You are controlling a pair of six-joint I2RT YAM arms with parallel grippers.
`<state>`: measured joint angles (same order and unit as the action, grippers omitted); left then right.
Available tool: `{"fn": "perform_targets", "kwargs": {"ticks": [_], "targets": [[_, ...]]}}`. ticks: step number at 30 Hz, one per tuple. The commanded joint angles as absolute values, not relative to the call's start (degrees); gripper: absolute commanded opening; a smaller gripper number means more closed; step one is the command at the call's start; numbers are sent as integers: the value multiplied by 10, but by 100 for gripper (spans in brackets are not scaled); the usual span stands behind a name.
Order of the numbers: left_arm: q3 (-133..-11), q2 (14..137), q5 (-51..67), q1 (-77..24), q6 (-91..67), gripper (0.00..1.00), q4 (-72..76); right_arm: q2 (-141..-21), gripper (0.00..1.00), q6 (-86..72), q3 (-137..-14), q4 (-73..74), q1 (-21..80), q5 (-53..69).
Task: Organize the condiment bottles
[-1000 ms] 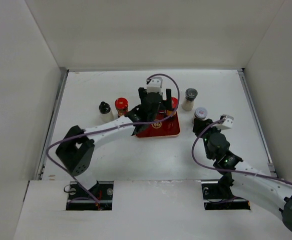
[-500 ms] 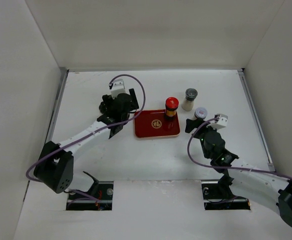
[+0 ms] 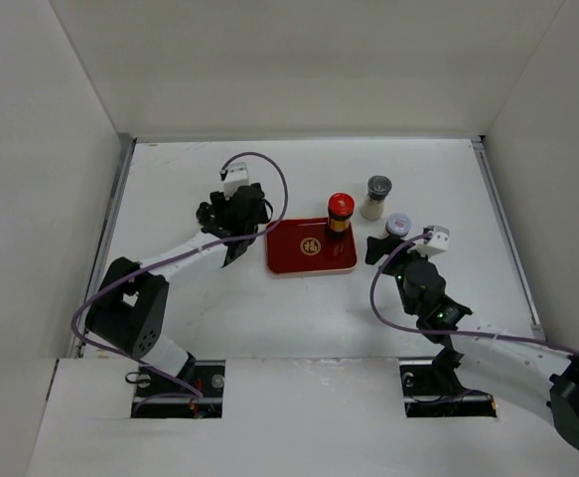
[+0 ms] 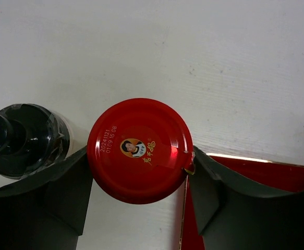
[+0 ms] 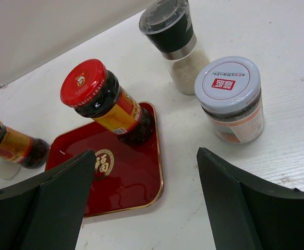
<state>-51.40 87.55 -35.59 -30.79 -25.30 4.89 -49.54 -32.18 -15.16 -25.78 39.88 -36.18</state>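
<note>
- Grip: the left pincer [image 4: 141, 156] sits with one finger on each side of a red-capped bottle [image 4: 136, 135]. Both fingers appear pressed against it, so I judge it clamped.
- Axis: this bottle stands upright on the table [image 4: 193, 52]. Its long axis points straight up at the wrist, and its cap fills the gap between the fingers.
- Key relation: the red tray [image 4: 256, 177] lies just outside the pincer's right finger, its gold-edged rim almost under that finger. The carry is probably a short lift and a sideways shift toward that side.
- Obstacle: a black-capped bottle [image 4: 24, 138] stands just beside the outer face of the left finger. Whether it touches the finger I cannot tell. A straight lift should clear it; a swing to the left could knock it over.
- Tray contents: a second red-capped bottle [image 5: 107, 101] stands upright at the tray's far corner, leaving the nearer part of the tray free.
- Other arm: the right pincer [image 5: 146, 152] has its fingers wide apart and holds nothing.
- Ahead of it and slightly right, a pale-capped jar [image 5: 230, 99] stands on the table off the tray. A grey-capped grinder [image 5: 172, 39] stands beyond the jar.
- Nearness: the left arm holds its bottle, and the right arm is the closer one to the jar and grinder.
</note>
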Motion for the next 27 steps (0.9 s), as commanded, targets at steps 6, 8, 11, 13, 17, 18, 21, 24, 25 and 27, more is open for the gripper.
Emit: {"fn": "perform_targets", "kwargs": {"ticks": [6, 8, 11, 13, 17, 18, 21, 24, 25, 27], "targets": [[-534, 815, -366, -338, -215, 33, 114, -509, 85, -316, -169, -303, 406, -348], [-544, 793, -384, -355, -195, 31, 114, -505, 85, -315, -165, -304, 406, -357], [-567, 778, -392, -382, -172, 30, 114, -504, 85, -323, -161, -307, 401, -352], [-577, 780, -389, -404, -172, 30, 118, -504, 85, -319, -163, -308, 405, -353], [-600, 816, -374, -435, -177, 30, 132, -513, 85, -323, -162, -308, 401, -355], [-604, 826, -371, -440, -178, 30, 134, -513, 85, -322, -163, -308, 404, -351], [-610, 855, -367, -449, -179, 30, 148, -505, 85, -313, -164, -307, 405, -359], [-619, 878, -365, -447, -179, 30, 149, -502, 85, -320, -159, -306, 399, -357], [-617, 882, -364, -447, -180, 30, 151, -502, 85, -319, -162, -305, 401, -354], [-610, 891, -364, -445, -181, 30, 163, -500, 85, -313, -163, -304, 402, -360]]}}
